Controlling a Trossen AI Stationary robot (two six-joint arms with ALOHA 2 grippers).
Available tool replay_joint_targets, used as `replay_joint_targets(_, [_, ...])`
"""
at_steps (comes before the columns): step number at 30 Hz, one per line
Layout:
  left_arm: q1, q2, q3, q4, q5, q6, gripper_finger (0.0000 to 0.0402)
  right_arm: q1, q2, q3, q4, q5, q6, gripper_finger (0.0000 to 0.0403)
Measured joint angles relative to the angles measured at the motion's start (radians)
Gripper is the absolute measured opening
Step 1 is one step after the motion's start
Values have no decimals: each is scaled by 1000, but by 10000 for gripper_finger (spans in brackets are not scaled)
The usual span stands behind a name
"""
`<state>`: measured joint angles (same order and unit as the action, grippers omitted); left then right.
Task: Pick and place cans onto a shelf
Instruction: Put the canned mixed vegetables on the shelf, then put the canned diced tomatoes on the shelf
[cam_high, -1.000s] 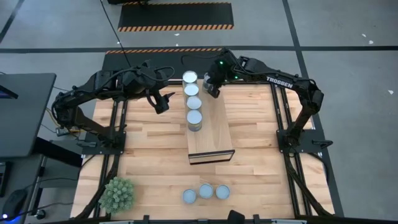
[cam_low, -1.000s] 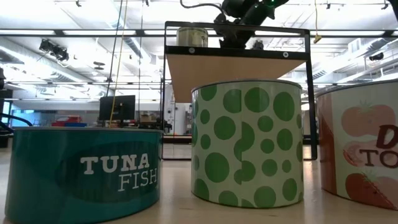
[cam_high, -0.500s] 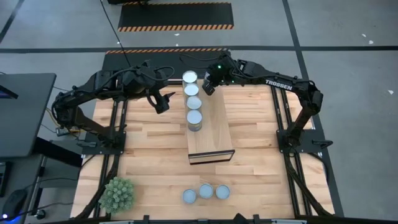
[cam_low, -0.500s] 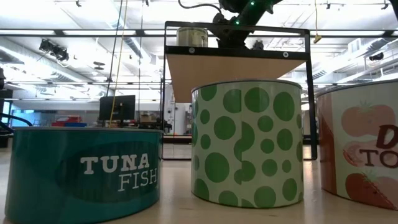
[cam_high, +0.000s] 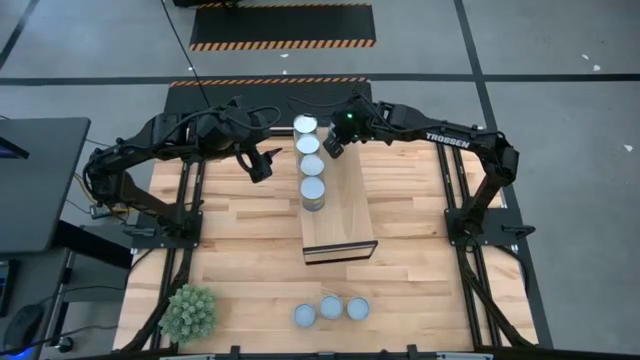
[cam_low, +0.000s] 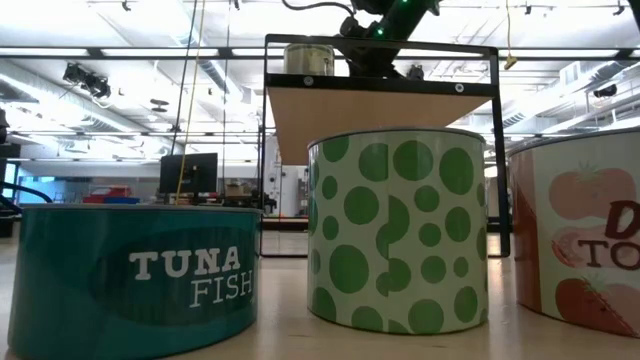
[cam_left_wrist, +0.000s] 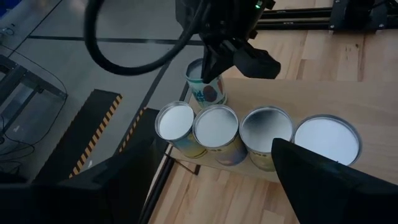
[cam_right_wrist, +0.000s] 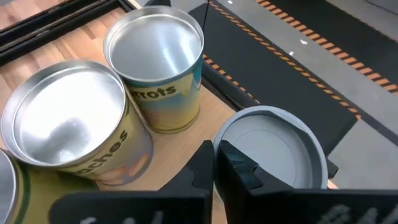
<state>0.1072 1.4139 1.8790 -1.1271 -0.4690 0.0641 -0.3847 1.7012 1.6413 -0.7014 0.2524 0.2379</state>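
Note:
The shelf (cam_high: 345, 210) is a light-wood box at the table's middle. A row of several cans (cam_high: 311, 160) stands along its left side, seen from above in the left wrist view (cam_left_wrist: 214, 127). My right gripper (cam_high: 335, 141) hovers over the shelf's far end, shut on a grey-topped can (cam_right_wrist: 270, 149) with a blue-and-white label (cam_left_wrist: 208, 92), just right of the row's far can (cam_right_wrist: 158, 62). Whether that can's bottom rests on the shelf, I cannot tell. My left gripper (cam_high: 262, 166) hangs open, left of the shelf and above the table. My right gripper pinches the can's raised top rim (cam_right_wrist: 225, 138) between its two fingers, one finger (cam_right_wrist: 242, 168) over the can's top and the other outside its wall. The fingers slant down from the table's right. The can stands nearly upright below them at the shelf's far end.
Three more cans (cam_high: 331, 309) stand near the table's front edge: in the low view, a tuna can (cam_low: 130, 275), a green-dotted one (cam_low: 400, 230) and a tomato one (cam_low: 580, 240). A spiky green plant ball (cam_high: 190, 312) sits at the front left. Bare tabletop lies right of the shelf.
My right gripper has rolled at the wrist. It has stayed shut on the can.

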Motion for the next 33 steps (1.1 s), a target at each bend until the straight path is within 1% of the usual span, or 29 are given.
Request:
replay_joint_targets(6, [0,0,0,0,0,-3,322,-25,0,0,22,-58,2,45])
replay_joint_targets(12, [0,0,0,0,0,-8,322,-30,0,0,26,-64,2,91])
replay_joint_targets(16, [0,0,0,0,0,-8,322,-28,0,0,39,-64,-5,113])
replay_joint_targets(19, [0,0,0,1,0,-9,322,-23,0,1,46,-75,-42,119])
replay_joint_targets(22, [0,0,0,0,0,-9,322,-23,0,27,28,-135,-63,119])
replay_joint_targets(24, [0,0,0,0,0,-13,322,-24,-1,51,17,-164,-108,118])
replay_joint_targets(27, [0,0,0,0,1,-29,322,-28,-1,78,-32,-165,-176,119])
replay_joint_targets(33, [0,0,0,0,1,-34,322,-60,-1,99,-55,-192,-274,125])
